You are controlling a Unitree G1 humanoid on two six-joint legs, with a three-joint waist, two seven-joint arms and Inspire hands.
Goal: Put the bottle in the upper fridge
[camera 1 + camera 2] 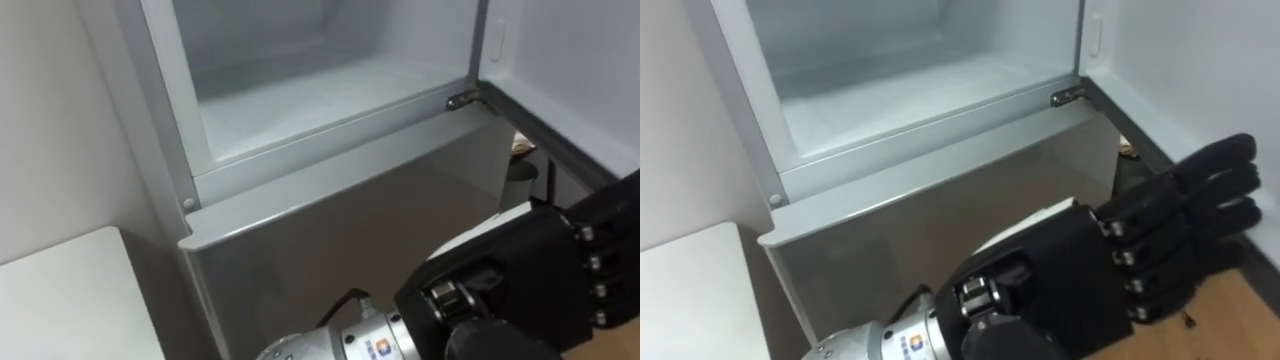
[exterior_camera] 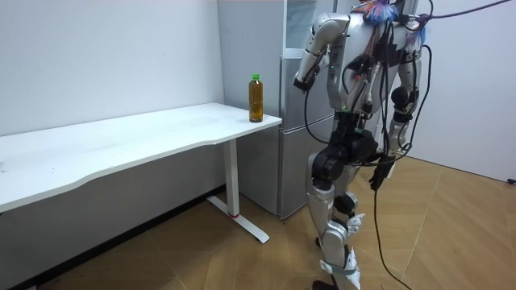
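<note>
Nearest the head camera, the left hand (image 1: 1110,262) comes in from the lower left and lies across the view. Its black back is turned up and its fingers are stretched fairly straight toward the right, side by side, with nothing in their hold. The silver cuff (image 1: 902,345) at its wrist carries a small blue and orange mark, too small to read. Low on the left is a corner of the white table (image 1: 60,300), just beside the fridge (image 2: 294,129). Behind the hand is the fridge's grey lower door (image 1: 330,235), shut. Above it the upper compartment (image 1: 300,100) stands open, showing its white floor and back wall. The upper door (image 1: 580,70) is swung out to the right on a metal hinge (image 1: 461,100). In the room view the robot stands upright on the wooden floor (image 2: 451,234), close before the fridge with its back mostly to the camera. Its left arm is raised with the elbow high, and its right hand (image 2: 379,174) hangs low by the thigh; how that hand is set cannot be told. The bottle (image 2: 255,98) stands upright on the table corner nearest the fridge, to the robot's left and well apart from both hands. It has a green cap and amber contents, and the print on its label band cannot be read.
</note>
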